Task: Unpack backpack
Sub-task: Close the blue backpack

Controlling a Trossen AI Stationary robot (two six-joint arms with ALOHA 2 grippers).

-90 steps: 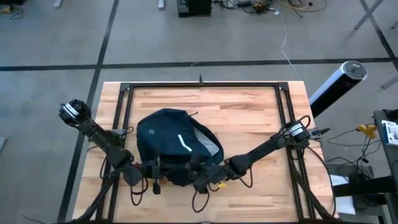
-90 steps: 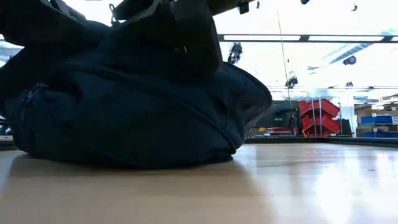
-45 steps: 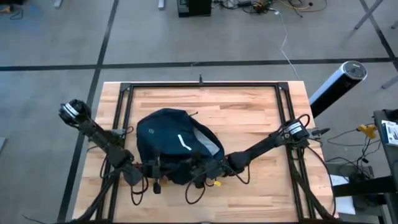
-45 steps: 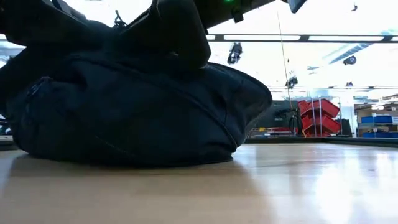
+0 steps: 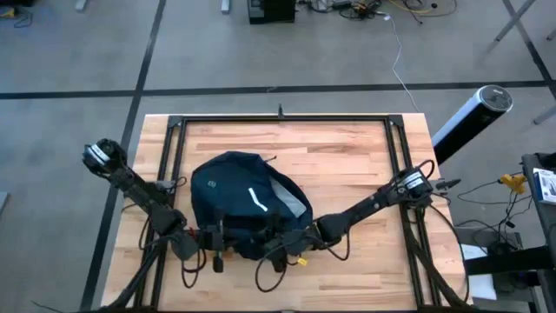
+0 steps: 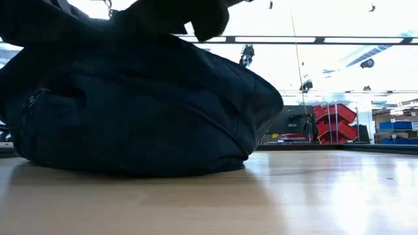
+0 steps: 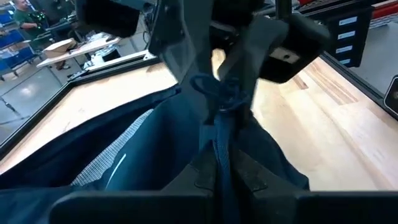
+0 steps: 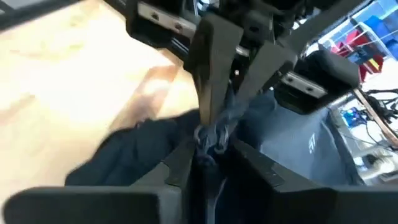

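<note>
Navy fabric of the backpack point(image 5: 246, 204) slumps on the near-centre of the wooden table point(image 5: 347, 156), where the left gripper point(image 5: 228, 236) and right gripper point(image 5: 271, 239) meet at its near edge, each pinching its fabric.

From overhead you get even, soft light with only faint shadows on the table point(image 5: 347, 156). At table height the bright room behind blows out to white, so the backpack point(image 6: 130, 111) reads as a near-black silhouette, and a pale sheen glares off the wood in front of it. Your two wrist pictures are soft and smeared, with the nearest dark parts out of focus.
</note>
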